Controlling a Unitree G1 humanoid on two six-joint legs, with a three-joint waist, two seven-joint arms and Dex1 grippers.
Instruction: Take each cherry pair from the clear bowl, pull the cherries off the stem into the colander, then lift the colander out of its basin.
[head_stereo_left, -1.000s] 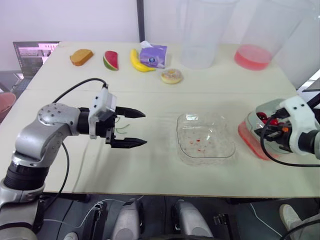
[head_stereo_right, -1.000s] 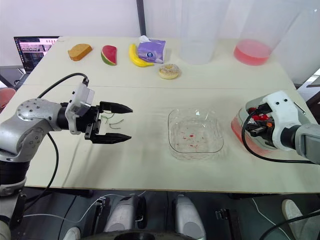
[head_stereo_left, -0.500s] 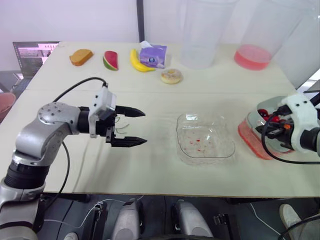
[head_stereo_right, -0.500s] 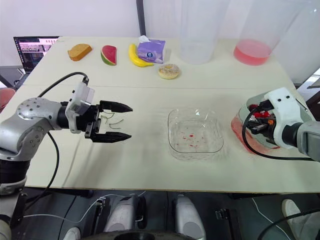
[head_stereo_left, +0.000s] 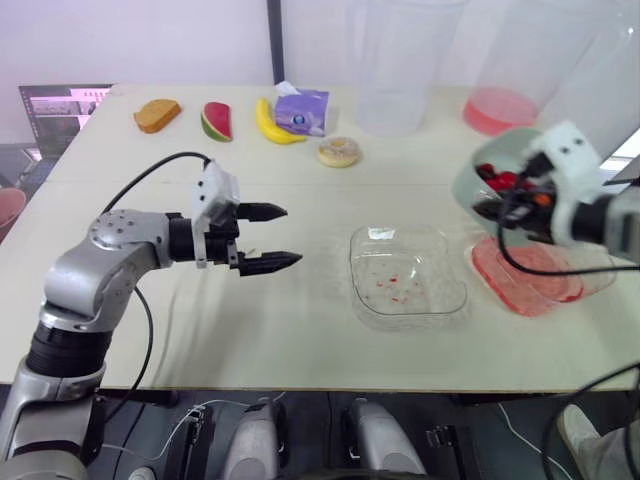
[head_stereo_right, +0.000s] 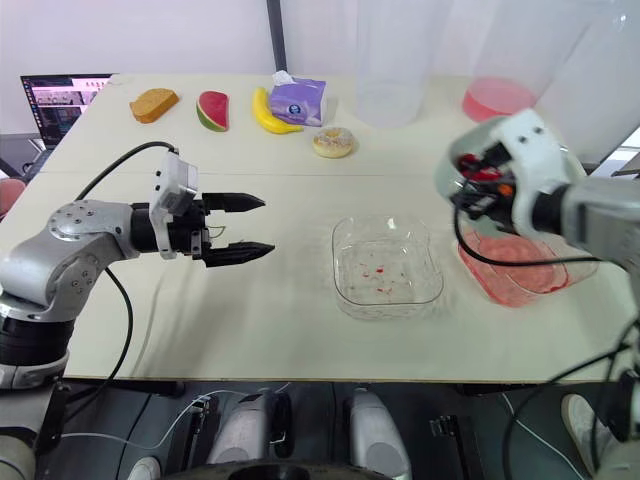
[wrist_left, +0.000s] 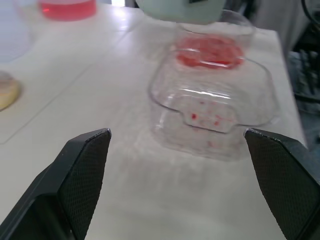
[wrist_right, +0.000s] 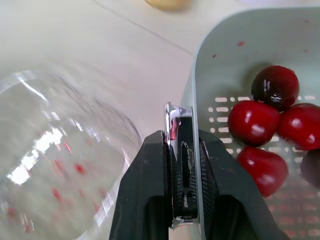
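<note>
"Where is the colander (wrist_right: 225, 55)?"

"Up in the air, at the right of the frame. The right gripper (wrist_right: 182, 141) has it. Its two black fingers are squeezed tight on the rim, one inside and one outside."

"Is anything in it?"

"Yes, red cherries (wrist_right: 254, 122). They lie on the holes in the bottom. One is darker than the others."

"And the basin (head_stereo_right: 505, 285)?"

"It sits on the table (head_stereo_left: 300, 330) at the right, just under the colander and not touching it. Its bottom looks red."

"What about the bowl (head_stereo_right: 385, 265)?"

"It is in the middle of the frame, just left of the basin. It has little red spots on its bottom."

"And the left gripper (head_stereo_left: 290, 235)?"

"It hangs over the table at the middle left, well apart from the bowl. Its fingers are wide open and point toward the bowl. It holds nothing."

"What is at the top left?"

"Bread (head_stereo_left: 158, 114), a melon slice (head_stereo_left: 216, 120), a banana (head_stereo_left: 270, 122), a tissue pack (head_stereo_left: 301, 110) and a doughnut (head_stereo_left: 339, 151)."
</note>
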